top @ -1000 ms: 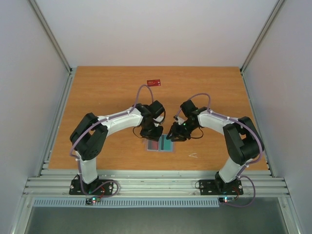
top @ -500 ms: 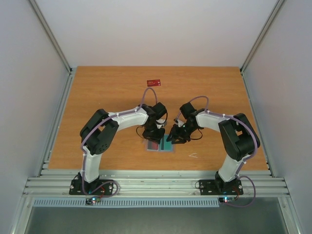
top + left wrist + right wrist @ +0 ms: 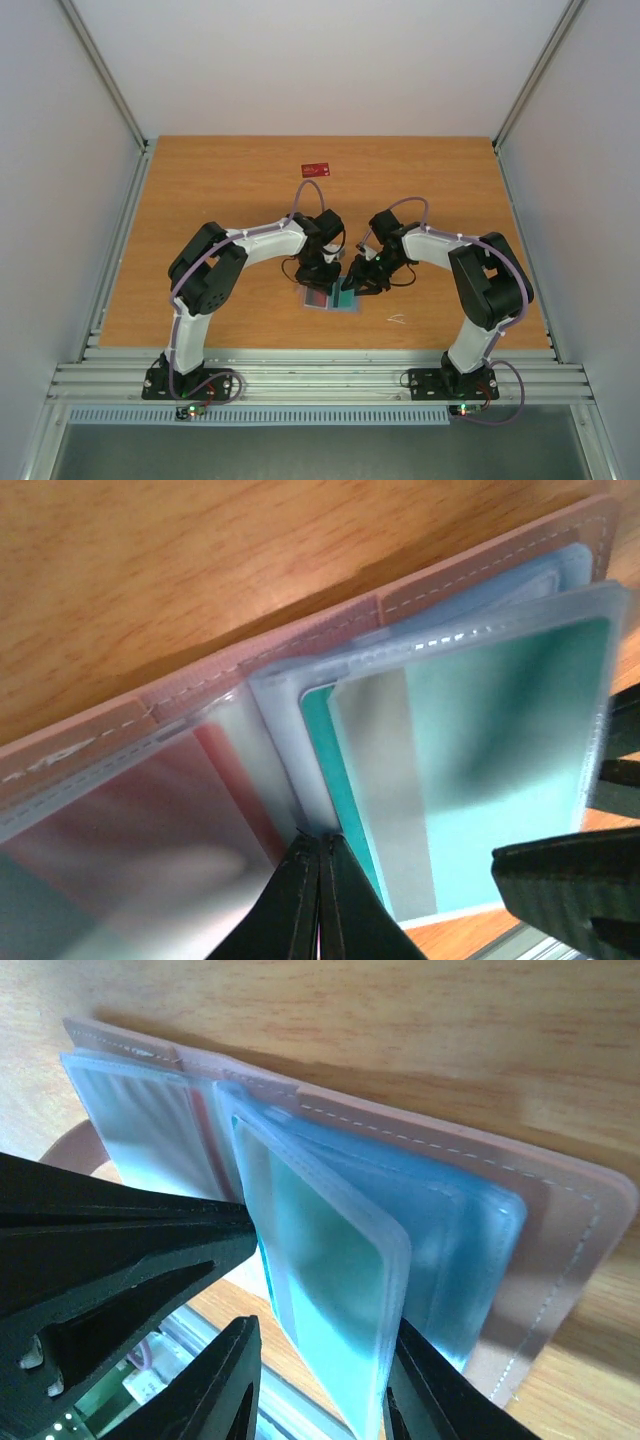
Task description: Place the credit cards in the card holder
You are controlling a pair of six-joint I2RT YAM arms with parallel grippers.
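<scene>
- Wooden table (image 3: 200, 200): everything is laid on its smooth top, so the holder could be slid across it if nudged sideways by either tool.
- Pinkish card holder (image 3: 318, 301): it is laid open directly beneath both grippers. It is pinned at its fold by the left gripper (image 3: 320, 872), whose fingers are pressed together with nothing between them. If that pin is lifted or skids off, the whole holder would likely be shifted by the other arm.
- Frosted plastic sleeve (image 3: 330, 1260): one leaf is stood up off the holder and loose between the part-open fingers of the right gripper (image 3: 320, 1360). Tearing at the stitched seam is risked if the leaf is pulled too far. If the fingers are drawn away early, it would probably flop shut.
- Thin teal card (image 3: 500, 740): it is seen inside the raised leaf, but whether it is fully seated cannot be told. It could be squeezed back out if the leaf is pinched.
- One pocketed red card (image 3: 190, 800): it is seen just to the other side of the left fingertips, and little risk is judged.
- Other, loose red card (image 3: 316, 169): it is lying well beyond both grippers, not yet stowed. It is flat on the wood, so a slipped pick-up is likely.
</scene>
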